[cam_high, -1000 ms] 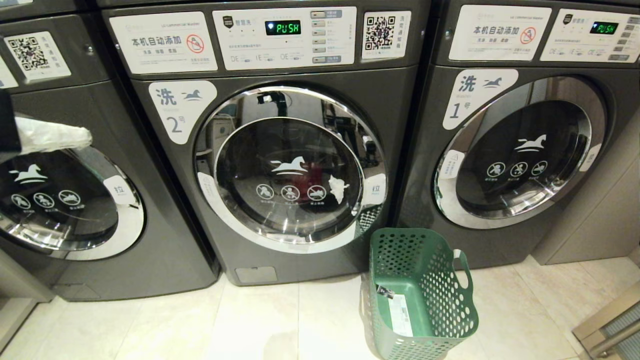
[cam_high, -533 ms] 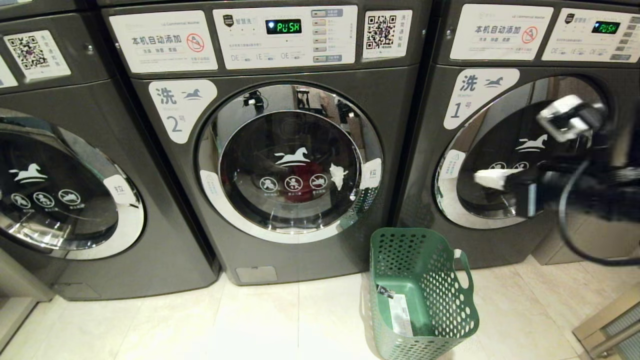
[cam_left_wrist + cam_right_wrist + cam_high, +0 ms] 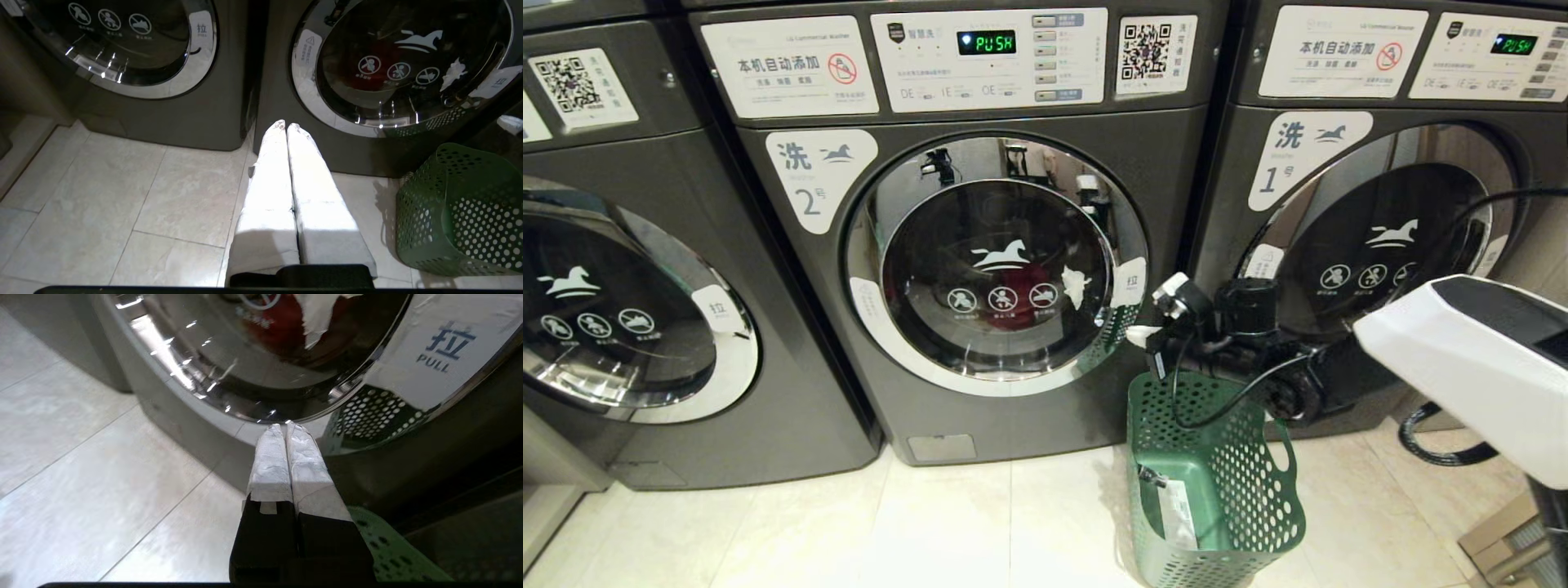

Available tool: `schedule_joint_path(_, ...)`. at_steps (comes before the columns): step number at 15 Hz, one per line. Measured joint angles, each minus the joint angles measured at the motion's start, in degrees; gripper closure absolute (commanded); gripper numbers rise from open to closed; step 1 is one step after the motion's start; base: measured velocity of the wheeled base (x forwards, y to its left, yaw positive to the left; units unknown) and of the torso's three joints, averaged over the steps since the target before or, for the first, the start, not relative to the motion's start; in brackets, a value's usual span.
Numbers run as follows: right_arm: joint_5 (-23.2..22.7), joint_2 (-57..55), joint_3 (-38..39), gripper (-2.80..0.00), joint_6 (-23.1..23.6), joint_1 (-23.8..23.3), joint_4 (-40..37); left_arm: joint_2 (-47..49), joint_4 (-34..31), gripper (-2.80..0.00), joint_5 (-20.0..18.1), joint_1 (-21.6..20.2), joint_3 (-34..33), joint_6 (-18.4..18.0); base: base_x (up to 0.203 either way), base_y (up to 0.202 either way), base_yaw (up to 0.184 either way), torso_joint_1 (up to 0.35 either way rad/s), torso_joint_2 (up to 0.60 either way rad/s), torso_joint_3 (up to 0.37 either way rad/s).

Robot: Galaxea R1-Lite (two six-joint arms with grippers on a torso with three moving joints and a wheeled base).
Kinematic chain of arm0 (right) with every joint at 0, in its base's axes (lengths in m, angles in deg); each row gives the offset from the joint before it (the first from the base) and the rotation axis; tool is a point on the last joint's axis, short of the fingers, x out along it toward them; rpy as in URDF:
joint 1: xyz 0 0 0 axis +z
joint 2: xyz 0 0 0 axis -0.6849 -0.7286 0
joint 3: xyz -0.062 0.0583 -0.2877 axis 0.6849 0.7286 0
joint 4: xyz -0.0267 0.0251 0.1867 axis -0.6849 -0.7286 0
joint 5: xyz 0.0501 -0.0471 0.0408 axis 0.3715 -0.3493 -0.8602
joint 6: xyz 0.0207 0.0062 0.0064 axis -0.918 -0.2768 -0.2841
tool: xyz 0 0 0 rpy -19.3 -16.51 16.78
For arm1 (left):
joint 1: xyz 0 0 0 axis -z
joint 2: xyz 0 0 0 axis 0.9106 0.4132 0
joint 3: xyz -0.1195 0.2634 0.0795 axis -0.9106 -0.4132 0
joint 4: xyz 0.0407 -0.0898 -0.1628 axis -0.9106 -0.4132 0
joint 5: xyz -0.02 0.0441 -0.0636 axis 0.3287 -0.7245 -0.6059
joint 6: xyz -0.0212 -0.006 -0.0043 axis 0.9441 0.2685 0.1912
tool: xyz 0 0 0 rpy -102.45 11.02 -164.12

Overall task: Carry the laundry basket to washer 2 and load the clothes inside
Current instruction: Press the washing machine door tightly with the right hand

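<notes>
Jaws pressed together and empty, right gripper (image 3: 1141,333) beside dark grey chrome-rimmed washer 2 (image 3: 996,265)'s pull tab; nudge door gently shut.

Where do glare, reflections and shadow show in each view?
Head view: washer 2 has a chrome door rim mirroring the room. Left wrist view: the left tool is brightly lit, the washers dim. Right wrist view: glints streak the rim, which reflects the basket.
</notes>
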Motion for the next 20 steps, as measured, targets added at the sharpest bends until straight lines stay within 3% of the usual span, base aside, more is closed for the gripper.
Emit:
schedule_joint_path(2, 4.57, -4.98, -5.38, 0.0, 0.23, 0.23, 2.65, -3.11, -2.51, 0.0, 0.37, -0.02, -1.15, 0.0, 0.0, 0.0, 0.0, 0.0, 0.0, 0.0)
schedule_joint_path(4, 8.01, -6.01, -5.57, 0.0, 0.29, 0.31, 3.23, -5.45, -4.78, 0.0, 0.4, -0.07, -2.11, 0.0, 0.0, 0.0, 0.0, 0.0, 0.0, 0.0)
schedule_joint_path(8, 9.29, -5.27, -7.47, 0.0, 0.2, 0.09, 4.28, -8.2, -4.61, 0.0, 0.39, -0.05, -4.89, -0.55, 0.0, 0.0, 0.0, 0.0, 0.0, 0.0)
schedule_joint_path(11, 12.32, -6.49, -14.97, 0.0, 0.2, -0.38, 4.38, -13.36, -4.07, 0.0, -0.01, 0.16, -10.84, -5.43, 0.0, 0.0, 0.0, 0.0, 0.0, 0.0)
schedule_joint_path(15, 13.7, -9.89, -22.36, 0.0, 0.06, -1.66, 4.42, -26.44, -1.11, 0.0, -1.04, 0.37, -24.54, -14.49, 0.0, 0.0, 0.0, 0.0, 0.0, 0.0)
schedule_joint_path(20, 17.12, -15.31, -29.04, 0.0, -0.3, -2.51, 11.92, -33.22, 7.08, 0.0, -4.9, 0.28, -33.67, -16.96, 0.0, 0.0, 0.0, 0.0, 0.0, 0.0)
